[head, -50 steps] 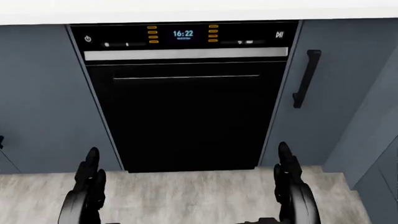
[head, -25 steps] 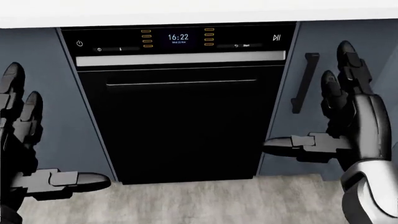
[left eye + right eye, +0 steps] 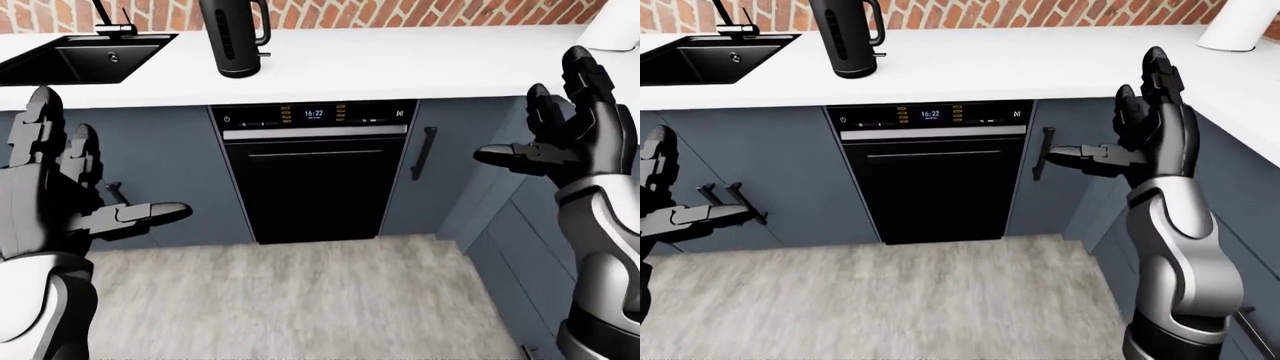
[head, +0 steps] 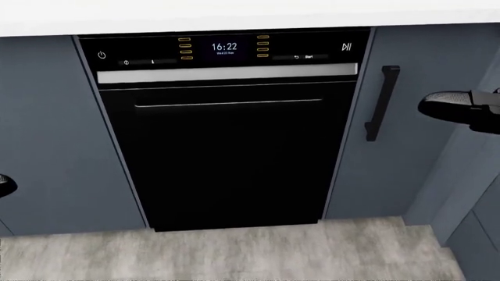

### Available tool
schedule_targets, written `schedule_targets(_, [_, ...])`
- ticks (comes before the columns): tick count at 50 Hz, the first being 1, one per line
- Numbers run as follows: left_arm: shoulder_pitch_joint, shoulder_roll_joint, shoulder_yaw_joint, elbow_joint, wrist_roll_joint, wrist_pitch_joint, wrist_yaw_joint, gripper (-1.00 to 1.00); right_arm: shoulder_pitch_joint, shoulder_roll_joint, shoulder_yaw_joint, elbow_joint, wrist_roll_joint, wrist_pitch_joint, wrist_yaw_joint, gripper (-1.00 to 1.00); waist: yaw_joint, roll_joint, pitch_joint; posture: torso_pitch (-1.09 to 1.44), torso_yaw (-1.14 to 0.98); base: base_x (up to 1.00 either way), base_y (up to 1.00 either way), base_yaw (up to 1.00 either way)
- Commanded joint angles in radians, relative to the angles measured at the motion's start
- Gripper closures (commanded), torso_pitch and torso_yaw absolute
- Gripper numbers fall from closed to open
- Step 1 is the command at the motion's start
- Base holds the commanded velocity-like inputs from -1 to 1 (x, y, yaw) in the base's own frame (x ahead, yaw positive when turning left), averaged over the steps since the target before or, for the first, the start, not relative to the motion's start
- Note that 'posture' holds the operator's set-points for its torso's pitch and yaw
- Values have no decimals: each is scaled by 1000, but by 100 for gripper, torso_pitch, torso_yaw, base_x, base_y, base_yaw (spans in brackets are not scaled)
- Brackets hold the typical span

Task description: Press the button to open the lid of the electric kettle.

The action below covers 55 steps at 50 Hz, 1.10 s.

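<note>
The black electric kettle (image 3: 232, 37) stands upright on the white counter (image 3: 420, 64), above and left of the black appliance; its top is cut off by the frame, so lid and button are hidden. My left hand (image 3: 105, 169) is open, fingers spread, held low at the left, well below and left of the kettle. My right hand (image 3: 525, 112) is open, fingers up and thumb pointing left, at the right in front of the counter's edge, far from the kettle. Only its thumb (image 4: 453, 105) shows in the head view.
A black built-in appliance (image 4: 227, 152) with a lit 16:22 display sits under the counter between grey-blue cabinets (image 4: 54, 134) with a black handle (image 4: 381, 102). A black sink (image 3: 80, 56) lies left of the kettle. A white object (image 3: 1240, 22) stands at the counter's right. Grey wood floor (image 3: 290, 300) below.
Both hands rose from the bottom of the head view, spread apart and have now nearly left it at the sides. The view shifted slightly a second ago, then held.
</note>
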<state>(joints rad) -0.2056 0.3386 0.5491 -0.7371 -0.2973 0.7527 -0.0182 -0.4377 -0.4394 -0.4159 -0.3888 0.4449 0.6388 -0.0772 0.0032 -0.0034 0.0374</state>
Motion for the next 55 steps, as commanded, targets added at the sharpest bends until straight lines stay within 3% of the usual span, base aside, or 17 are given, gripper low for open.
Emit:
schedule_targets(1, [-21,18,6,-35,-7,-24,6,-100,-18,-13,-4,-24,7,-23,1,-100,-2,-2,-21,0,0,2,17,0])
schedule_targets(4, [-17,21,8,-34,-6,-28,7,-100,-15,-14,-1,-30,8,-24,4,-100,-7,12,-14,0,0,3,17,0])
schedule_targets(7, [-13,21,5,-29,2,-35,3,-100,-9,-13,0,-36,9,-19,10,-100,-11,55,-8,0,0,3,17,0])
schedule_targets(11, [-12,19,8,-31,0,-32,-1,-100,-6,-10,2,-48,7,-12,16,-100,-12,53,-13,0,0,3,18,0])
schedule_targets(18, [-9,17,2,-34,4,-34,-8,-100,-1,-5,2,-51,0,-11,27,-100,-8,-6,-8,0,0,3,18,0])
schedule_targets(21, [-10,15,4,-34,3,-33,-10,-100,0,-3,3,-54,-1,-9,28,-100,-4,-71,-21,0,0,3,18,0])
schedule_targets(22, [-11,15,4,-36,1,-30,-9,-100,2,-2,4,-56,-2,-9,30,-100,-14,-25,-11,0,0,5,17,0])
schedule_targets(24, [-15,16,6,-39,-3,-24,-8,-100,1,-2,3,-56,-3,-8,32,-100,-9,-51,-15,0,0,6,18,0])
schedule_targets(26, [-15,17,4,-38,-2,-24,-7,-100,0,-2,3,-57,-4,-6,32,-100,-9,-44,-21,0,0,6,18,0])
schedule_targets(30, [-13,18,4,-40,0,-26,-7,-100,3,0,3,-58,-8,-7,36,-100,-10,-2,2,0,0,8,17,0])
schedule_targets(32, [-14,18,2,-42,2,-26,-7,-100,5,1,3,-57,-10,-9,38,-100,-15,37,0,0,0,8,18,0])
schedule_targets(34, [-14,17,1,-40,4,-28,-8,-100,5,1,2,-57,-11,-8,39,-100,-14,115,-25,0,0,8,17,0])
schedule_targets(35, [-14,17,4,-40,1,-27,-9,-100,6,2,2,-60,-10,-6,40,-100,-7,67,-12,0,0,9,17,0])
schedule_targets(37, [-15,16,4,-42,-1,-24,-8,-100,8,3,3,-61,-11,-6,42,-100,-6,70,-9,0,0,8,16,0])
schedule_targets(43, [-13,17,4,-41,0,-28,-10,-100,12,5,2,-65,-13,-5,46,-100,-3,12,-1,0,0,11,14,0])
schedule_targets(47, [-14,17,5,-43,-1,-26,-10,-100,16,9,4,-67,-17,-7,51,-100,1,-66,-9,0,0,14,12,0])
schedule_targets(55, [-12,16,2,-45,2,-27,-10,-100,18,15,6,-66,-27,-14,55,-100,-7,-12,0,0,0,16,10,0])
